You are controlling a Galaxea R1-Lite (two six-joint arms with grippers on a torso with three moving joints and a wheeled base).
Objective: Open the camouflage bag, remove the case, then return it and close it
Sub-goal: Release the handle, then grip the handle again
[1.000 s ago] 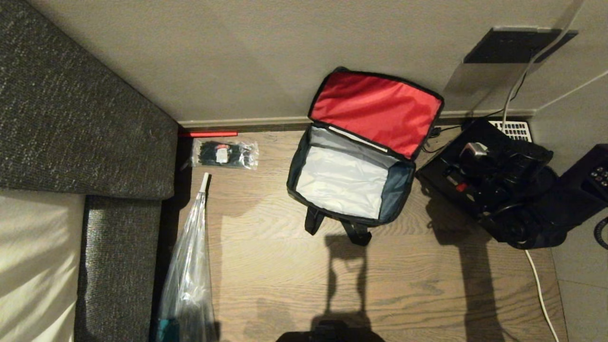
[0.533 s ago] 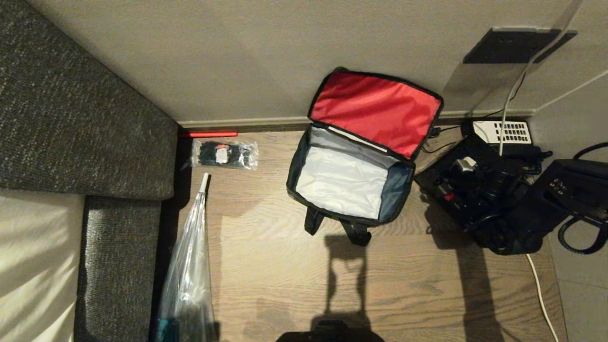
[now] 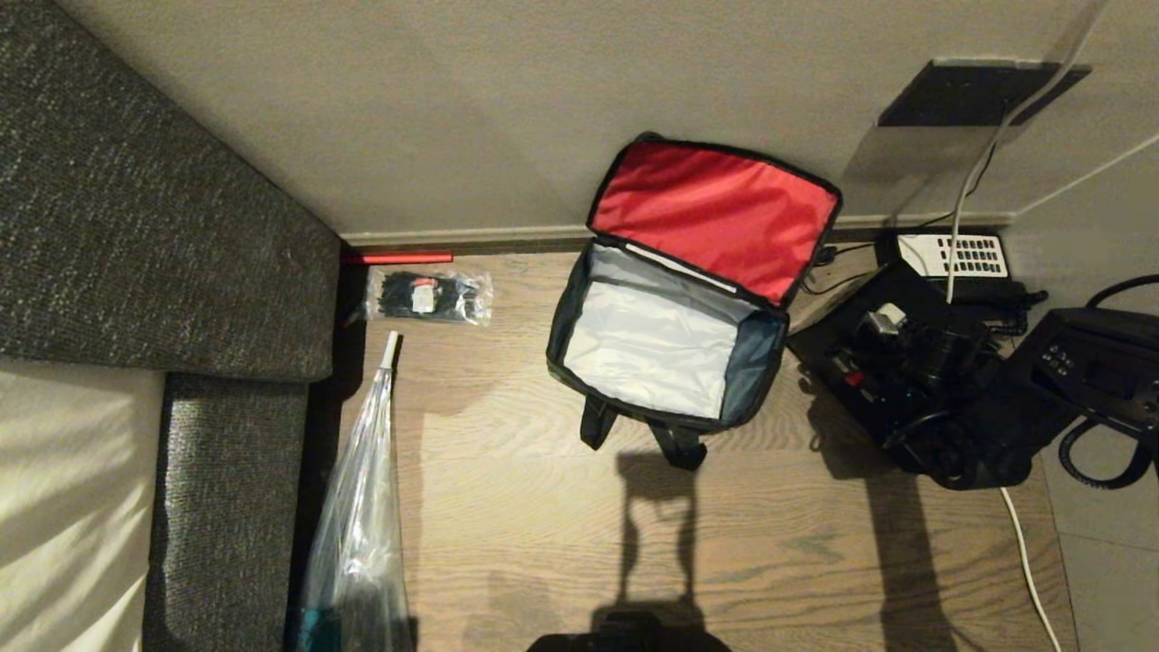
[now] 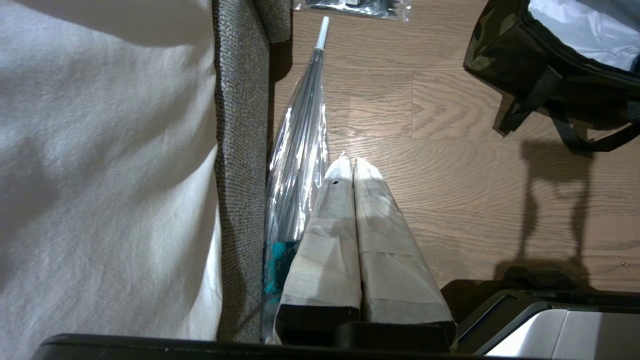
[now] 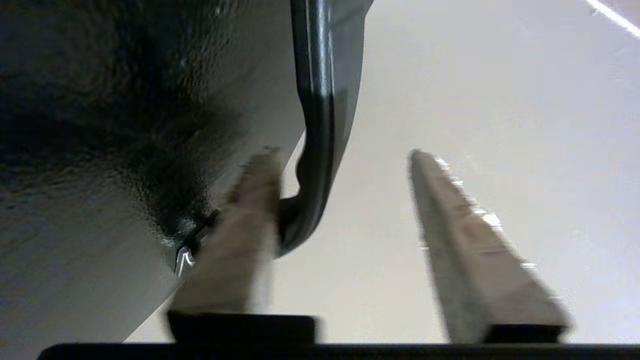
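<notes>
You're looking down at a wood-grain floor (image 3: 779, 543) running up to a pale wall (image 3: 471, 118), with a grey woven sofa (image 3: 136, 217) along your left; a clear packet of black cable ties (image 3: 427, 295) lies by the skirting, and a folded clear umbrella (image 3: 360, 516) lies along the sofa's edge; the camouflage bag (image 3: 665, 349) sits in the middle of the floor, its red-lined lid thrown back against the wall and its silver-grey inside showing nothing in it; to the bag's right, on the floor, you have the case (image 3: 842, 349), black and flat, lying just beside the bag and in front of a telephone with a white keypad (image 3: 960, 255); your right gripper (image 5: 345, 165) is down over that case, the arm reaching in from the right edge of the head view; in the right wrist view its fingers stand apart, clamped on nothing, with the case's black handle between them next to one finger; your left gripper (image 4: 352, 162) hangs well above the floor beside the umbrella, fingers pressed together and holding nothing.
</notes>
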